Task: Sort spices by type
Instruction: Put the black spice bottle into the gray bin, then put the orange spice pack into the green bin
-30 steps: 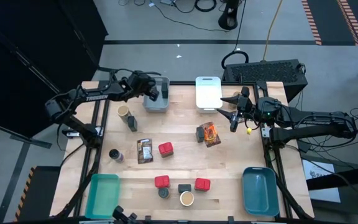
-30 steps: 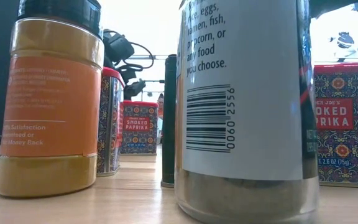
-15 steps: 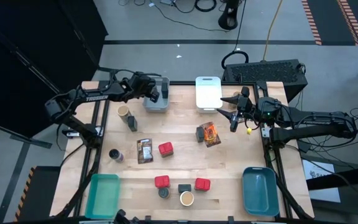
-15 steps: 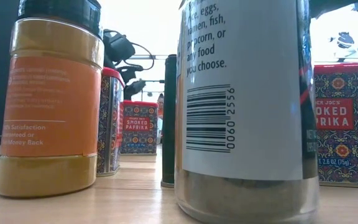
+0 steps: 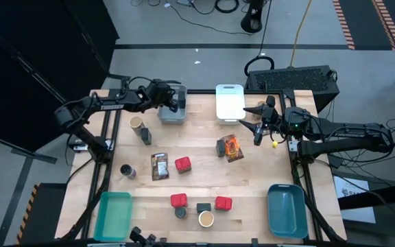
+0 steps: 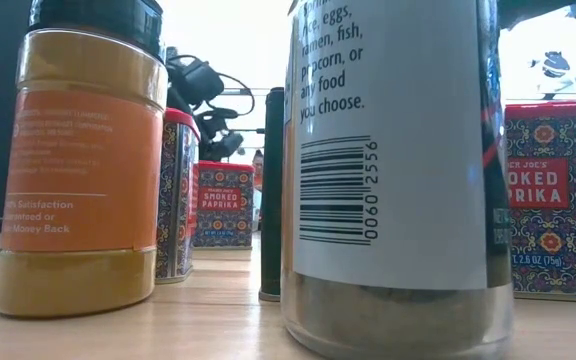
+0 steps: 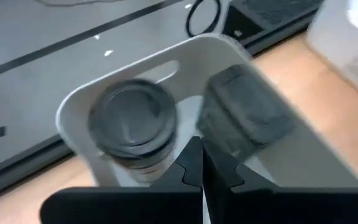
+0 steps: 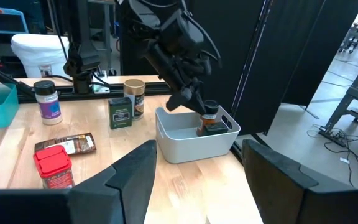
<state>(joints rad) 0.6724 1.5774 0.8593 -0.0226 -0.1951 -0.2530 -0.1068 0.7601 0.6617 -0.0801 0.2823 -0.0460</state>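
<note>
Sitting near edge: two red tins (image 5: 178, 200), two dark jars | mid-table: printed packets (image 5: 160, 166) | far right: right gripper (image 5: 258, 134) hovering, fingers spread | far left: left gripper (image 5: 172, 104) pressed together above grey bin (image 5: 172, 116) holding two dark-lidded jars (image 7: 132, 124)

The left gripper (image 5: 172, 103) hangs closed over the grey bin (image 5: 173, 115), where two dark jars (image 7: 131, 127) fill the far end. Open tabletop (image 5: 197, 140) runs between the bins down the table's middle; red tins (image 5: 182, 164) and packets (image 5: 160, 166) crowd the centre and near edge.
</note>
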